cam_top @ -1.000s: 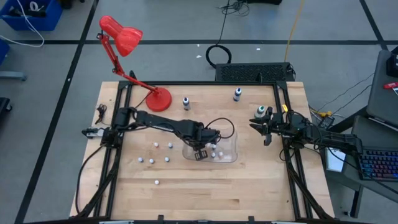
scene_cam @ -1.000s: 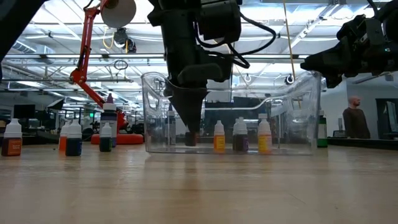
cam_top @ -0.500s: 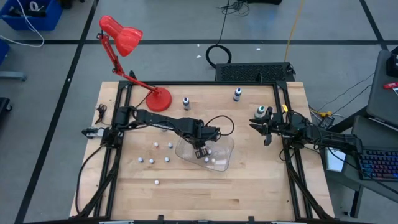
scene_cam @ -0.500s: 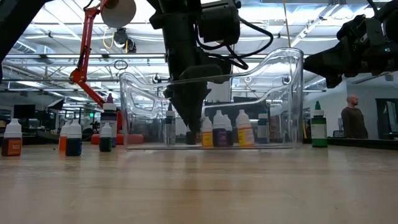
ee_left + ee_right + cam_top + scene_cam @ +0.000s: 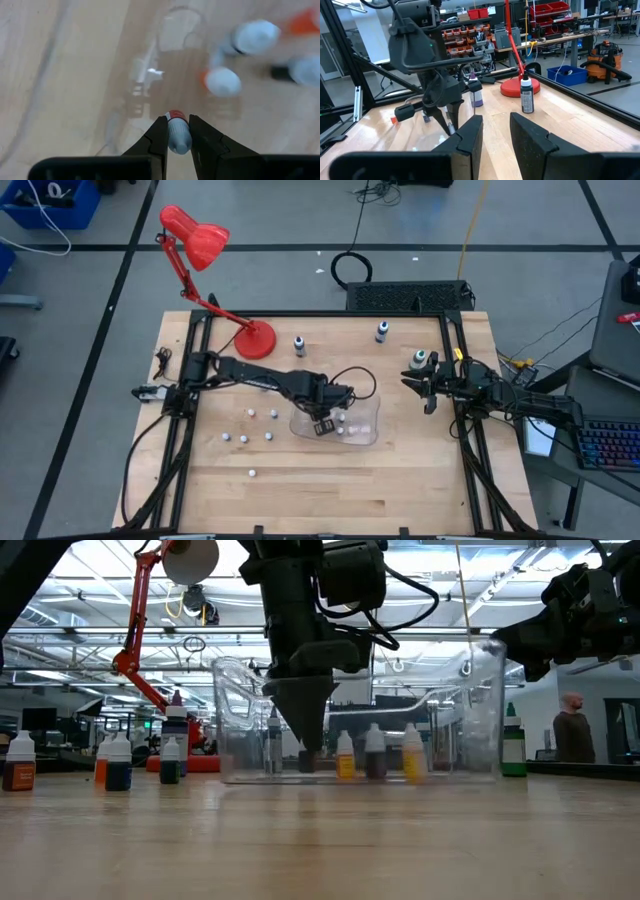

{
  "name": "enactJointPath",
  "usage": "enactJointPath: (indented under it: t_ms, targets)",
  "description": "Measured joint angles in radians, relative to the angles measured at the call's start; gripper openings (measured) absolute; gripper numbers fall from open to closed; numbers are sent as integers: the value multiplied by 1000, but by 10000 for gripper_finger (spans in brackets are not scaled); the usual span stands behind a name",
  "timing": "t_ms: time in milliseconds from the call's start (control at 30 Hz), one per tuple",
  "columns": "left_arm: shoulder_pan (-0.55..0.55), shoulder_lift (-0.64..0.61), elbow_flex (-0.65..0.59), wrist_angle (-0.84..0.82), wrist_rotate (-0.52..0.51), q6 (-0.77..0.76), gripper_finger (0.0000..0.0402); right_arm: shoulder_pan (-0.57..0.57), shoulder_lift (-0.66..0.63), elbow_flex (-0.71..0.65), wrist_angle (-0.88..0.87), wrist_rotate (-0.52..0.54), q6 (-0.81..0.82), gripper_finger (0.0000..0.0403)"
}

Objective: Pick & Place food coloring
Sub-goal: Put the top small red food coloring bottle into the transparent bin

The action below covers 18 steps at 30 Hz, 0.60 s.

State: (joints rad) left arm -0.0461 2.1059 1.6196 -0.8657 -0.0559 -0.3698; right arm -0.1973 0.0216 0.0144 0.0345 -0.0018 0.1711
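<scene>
Left gripper point(image 5: 178, 131), clamping a red-labelled bottle point(image 5: 178, 135) inside the clear bin point(image 5: 366, 432), is holding it still over mid-table; release pending.

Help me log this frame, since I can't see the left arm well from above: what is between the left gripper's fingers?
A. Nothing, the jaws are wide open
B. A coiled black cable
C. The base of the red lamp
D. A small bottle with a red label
D: in the left wrist view the left gripper is closed on a small red-labelled bottle, held over the clear container.
</scene>
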Motion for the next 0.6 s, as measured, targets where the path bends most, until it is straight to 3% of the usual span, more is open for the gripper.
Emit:
enactJointPath:
  t_ms: [200,500,600]
  targets:
    - [-20,0,8,-7,12,-2,72,0,0,0,0,0,0,89]
    - [-27,5,6,4,87,-6,58,0,0,0,0,0,0,89]
    - [-27,4,6,4,84,-6,74,0,0,0,0,0,0,89]
